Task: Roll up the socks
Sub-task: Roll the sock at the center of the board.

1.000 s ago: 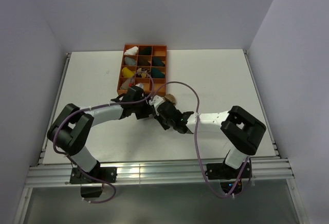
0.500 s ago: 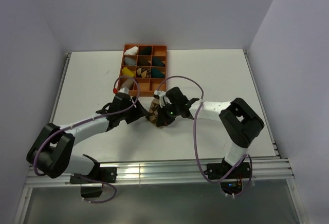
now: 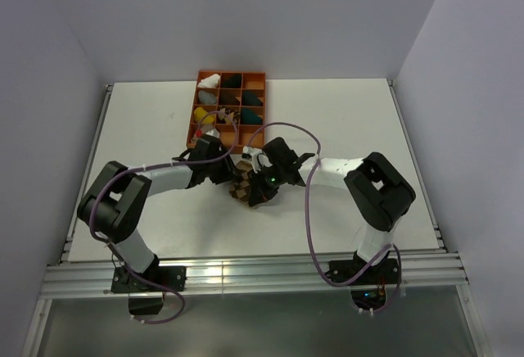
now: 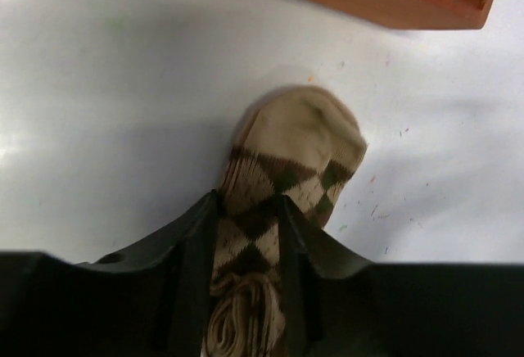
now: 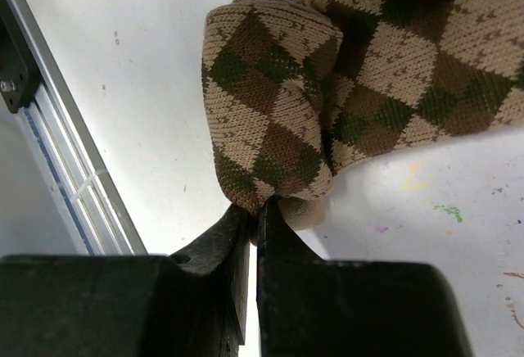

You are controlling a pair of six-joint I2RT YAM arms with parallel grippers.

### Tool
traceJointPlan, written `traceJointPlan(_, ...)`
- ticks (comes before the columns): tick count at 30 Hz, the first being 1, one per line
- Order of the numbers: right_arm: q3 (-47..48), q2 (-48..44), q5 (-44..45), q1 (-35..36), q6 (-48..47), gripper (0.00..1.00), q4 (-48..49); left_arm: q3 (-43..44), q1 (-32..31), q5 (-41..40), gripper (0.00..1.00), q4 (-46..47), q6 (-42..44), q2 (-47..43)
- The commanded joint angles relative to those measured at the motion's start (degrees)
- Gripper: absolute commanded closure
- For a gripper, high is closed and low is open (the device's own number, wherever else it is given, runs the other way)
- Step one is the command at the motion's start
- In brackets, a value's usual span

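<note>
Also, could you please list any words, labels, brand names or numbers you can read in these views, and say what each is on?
None: there is no readable text in any view. The argyle sock, the orange tray and the table carry no lettering; the small coloured specks on the table are stains.

Left pincer [image 4: 246, 205], right pincer [image 5: 255, 210] both clamped — facing each other.

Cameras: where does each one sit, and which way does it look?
Top external: high behind the arms, looking down on the table; both arms show.
Left wrist: on the left arm, looking past the left gripper at the argyle sock.
Right wrist: on the right arm, looking past the right gripper, pinching that sock.
Shared: all see the sock.
</note>
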Motion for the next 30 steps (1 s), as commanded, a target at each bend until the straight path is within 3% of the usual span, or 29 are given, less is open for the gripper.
traceJointPlan(1,1.42,1.07,-1.54,0.27,-2.07,1.0,-4.49,4.51,0.11,0.46,0.62,0.82,4.05,2.31)
traceJointPlan(6,1.95,0.37,-2.51,0.36,-3.39,1.0,-4.93,5.4,0.2,4.22,0.7,2.57,5.29,5.65)
traceJointPlan(13,4.84,2.21,-4.09,0.18,-4.18,1.0,-6.86,3.73,-0.59,8.71,0.7,5.65,7.13,5.4)
traceJointPlan(30,7.31,11.44,-7.44,-6.05,0.04,1.0,-7.56,1.18,-1.03,10.21,0.69,9.16,8.18,3.73)
